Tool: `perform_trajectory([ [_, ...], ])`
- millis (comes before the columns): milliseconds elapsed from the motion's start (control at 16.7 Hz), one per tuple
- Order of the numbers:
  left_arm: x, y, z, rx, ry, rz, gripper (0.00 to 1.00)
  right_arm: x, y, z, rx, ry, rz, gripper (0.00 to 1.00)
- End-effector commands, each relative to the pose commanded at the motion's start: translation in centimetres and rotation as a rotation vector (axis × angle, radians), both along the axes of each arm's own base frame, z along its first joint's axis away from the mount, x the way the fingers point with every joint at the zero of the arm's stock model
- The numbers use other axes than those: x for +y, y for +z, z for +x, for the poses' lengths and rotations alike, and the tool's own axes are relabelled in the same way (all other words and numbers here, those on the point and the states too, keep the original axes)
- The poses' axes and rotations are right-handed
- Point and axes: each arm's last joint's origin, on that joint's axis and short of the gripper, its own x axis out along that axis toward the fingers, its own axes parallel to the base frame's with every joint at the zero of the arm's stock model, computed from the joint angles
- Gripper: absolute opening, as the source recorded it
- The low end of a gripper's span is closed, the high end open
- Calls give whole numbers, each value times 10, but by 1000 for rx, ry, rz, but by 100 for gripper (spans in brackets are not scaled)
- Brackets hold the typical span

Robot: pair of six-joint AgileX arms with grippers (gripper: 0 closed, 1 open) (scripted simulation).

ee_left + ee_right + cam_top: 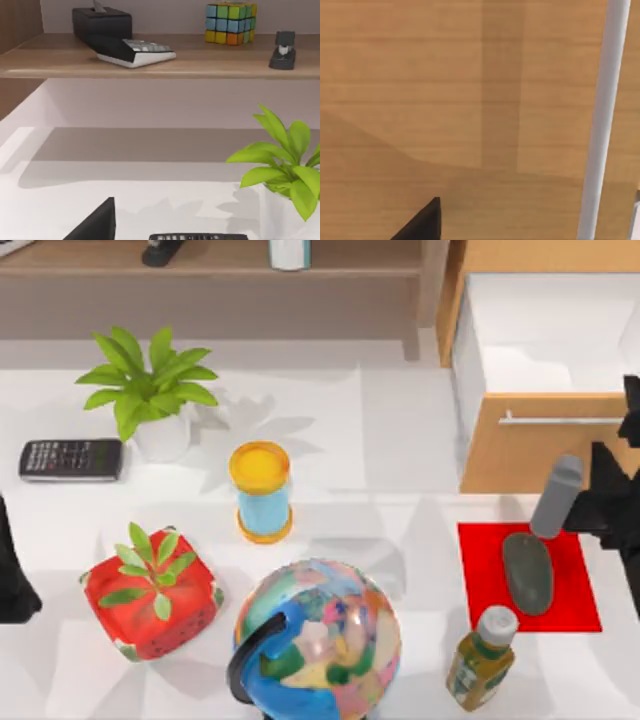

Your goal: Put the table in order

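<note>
table point(420, 540) | white desktop spanning the top view, under all clutter | judged rigid, heavy, smooth; not to be gripped | right gripper point(600, 502) at open drawer point(545, 340); grip state cannot be told

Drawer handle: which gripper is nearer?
Right. The right gripper sits at the table's right edge, just below the drawer handle on the light-wood drawer unit. The left arm is parked at the far left edge, across the table.
</note>
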Motion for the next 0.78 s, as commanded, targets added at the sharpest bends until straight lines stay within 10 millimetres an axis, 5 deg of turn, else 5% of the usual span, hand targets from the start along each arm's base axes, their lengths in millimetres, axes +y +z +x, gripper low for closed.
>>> perform_trajectory([
  [660, 0, 0, 0, 0, 0, 0, 100, 0, 0, 0, 0, 0, 0, 2],
  [780, 0, 0, 0, 0, 0, 0, 100, 0, 0, 0, 0, 0, 0, 0],
])
